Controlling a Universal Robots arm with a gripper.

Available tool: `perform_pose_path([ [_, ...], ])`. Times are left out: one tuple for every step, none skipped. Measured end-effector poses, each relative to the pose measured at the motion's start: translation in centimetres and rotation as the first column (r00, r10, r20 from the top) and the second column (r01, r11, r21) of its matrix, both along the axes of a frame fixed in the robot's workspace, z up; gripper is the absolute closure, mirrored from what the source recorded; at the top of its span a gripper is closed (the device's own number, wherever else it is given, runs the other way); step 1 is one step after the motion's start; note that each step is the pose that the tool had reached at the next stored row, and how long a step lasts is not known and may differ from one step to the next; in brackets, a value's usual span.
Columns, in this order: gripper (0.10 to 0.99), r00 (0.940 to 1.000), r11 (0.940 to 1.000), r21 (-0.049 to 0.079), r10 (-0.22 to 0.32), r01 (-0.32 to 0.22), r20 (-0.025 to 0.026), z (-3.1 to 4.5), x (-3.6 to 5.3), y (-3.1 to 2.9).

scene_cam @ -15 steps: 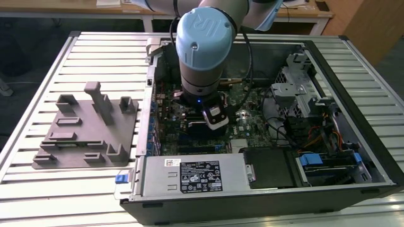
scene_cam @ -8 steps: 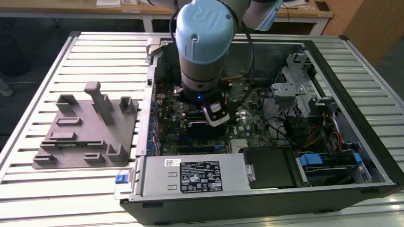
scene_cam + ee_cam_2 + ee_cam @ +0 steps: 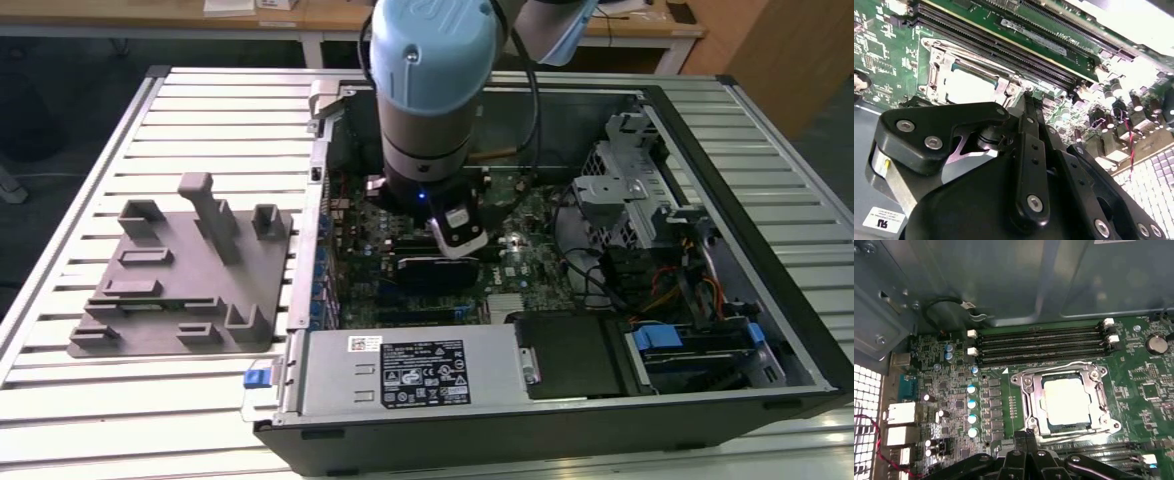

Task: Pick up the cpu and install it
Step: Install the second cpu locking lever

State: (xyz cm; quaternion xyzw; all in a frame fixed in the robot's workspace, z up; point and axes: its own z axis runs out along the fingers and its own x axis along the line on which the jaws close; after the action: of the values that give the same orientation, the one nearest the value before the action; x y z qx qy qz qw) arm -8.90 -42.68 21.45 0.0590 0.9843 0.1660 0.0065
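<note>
The cpu (image 3: 1066, 399) is a silver-white square lying flat inside the metal socket frame (image 3: 1026, 395) on the green motherboard; in the second wrist view the cpu (image 3: 970, 86) sits just beyond the fingertips. My gripper (image 3: 1027, 433) hovers beside the socket's edge, clear of the chip, fingers pressed together with nothing between them. In the second wrist view the gripper (image 3: 1026, 96) points at the socket frame's corner. In the exterior view the gripper (image 3: 462, 246) hangs low over the middle of the board inside the open computer case (image 3: 747, 150).
Memory slots (image 3: 1039, 345) run along one side of the socket, and capacitors (image 3: 971, 410) stand on another. A grey tray with upright blocks (image 3: 187, 270) lies on the slatted table at the exterior view's left. The power supply (image 3: 400, 370) and drive cage (image 3: 627, 190) crowd the case.
</note>
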Motion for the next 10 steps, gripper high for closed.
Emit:
perform_pose_path([
  [0.98, 1.0, 1.0, -0.01, -0.001, 0.001, -0.0001, 0.12, 0.01, -0.01],
  [0.98, 1.0, 0.9998, -0.022, -0.001, 0.001, -0.0001, 0.19, 0.02, -0.01],
  [0.98, 1.0, 0.9994, -0.036, -0.002, 0.002, -0.0002, 0.23, 0.02, -0.01],
  [0.98, 1.0, 0.9986, -0.052, -0.004, 0.004, -0.0001, 0.24, 0.02, -0.01],
  [0.98, 1.0, 0.9977, -0.068, -0.005, 0.005, 0.0001, 0.23, 0.03, -0.01],
  [0.98, 1.0, 0.997, -0.078, -0.006, 0.006, 0.0001, 0.23, 0.04, 0.0],
  [0.98, 1.0, 0.9967, -0.081, -0.007, 0.007, 0.0001, 0.23, 0.07, 0.02],
  [0.98, 1.0, 0.9966, -0.082, -0.007, 0.007, 0.0001, 0.22, 0.09, 0.08],
  [0.98, 1.0, 0.9966, -0.083, -0.008, 0.008, 0.0001, 0.21, 0.11, 0.2],
  [0.98, 1.0, 0.9965, -0.083, -0.008, 0.008, 0.0001, 0.2, 0.14, 0.36],
])
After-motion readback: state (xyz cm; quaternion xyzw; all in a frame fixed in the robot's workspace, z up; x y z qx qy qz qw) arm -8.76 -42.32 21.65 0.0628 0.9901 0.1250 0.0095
